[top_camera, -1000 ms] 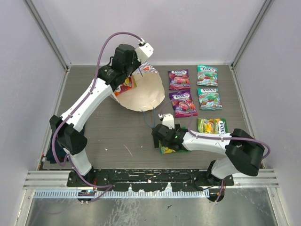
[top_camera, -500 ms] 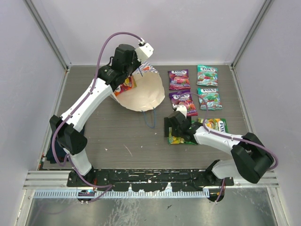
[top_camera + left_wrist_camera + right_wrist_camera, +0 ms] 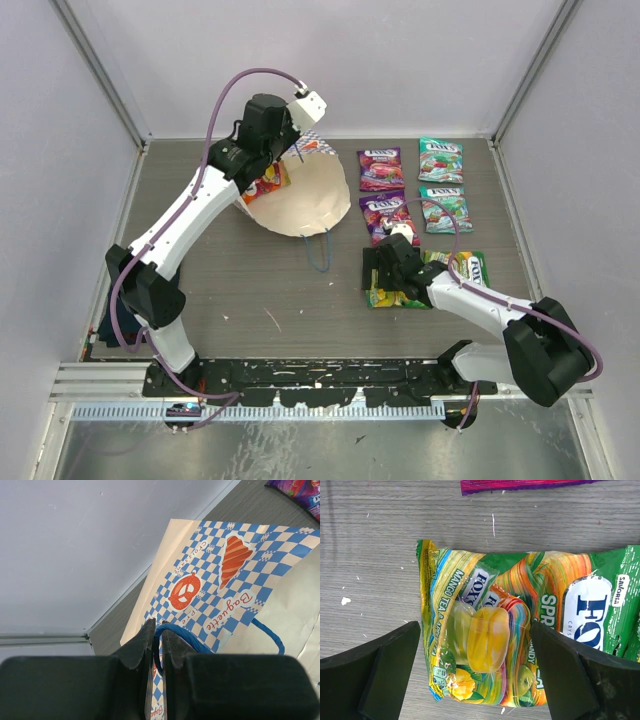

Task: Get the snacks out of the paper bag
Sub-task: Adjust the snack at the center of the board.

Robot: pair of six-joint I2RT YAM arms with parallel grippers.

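The paper bag lies tipped at the back left, with an orange-red snack at its mouth. My left gripper is shut on the bag's blue cord handle, with the checkered bag just beyond the jaws. My right gripper is open, its fingers standing wide on either side of a yellow-green snack that lies flat on the table. This packet overlaps a second yellow-green packet. Two purple packets and two teal packets lie at the back right.
A dark blue folded cloth sits at the left edge by the left arm's base. Grey walls close in the table on three sides. A purple packet's edge lies just beyond the right gripper.
My right gripper and the yellow-green packet have moved right, up against the second yellow-green packet. The left arm and the bag have not moved.
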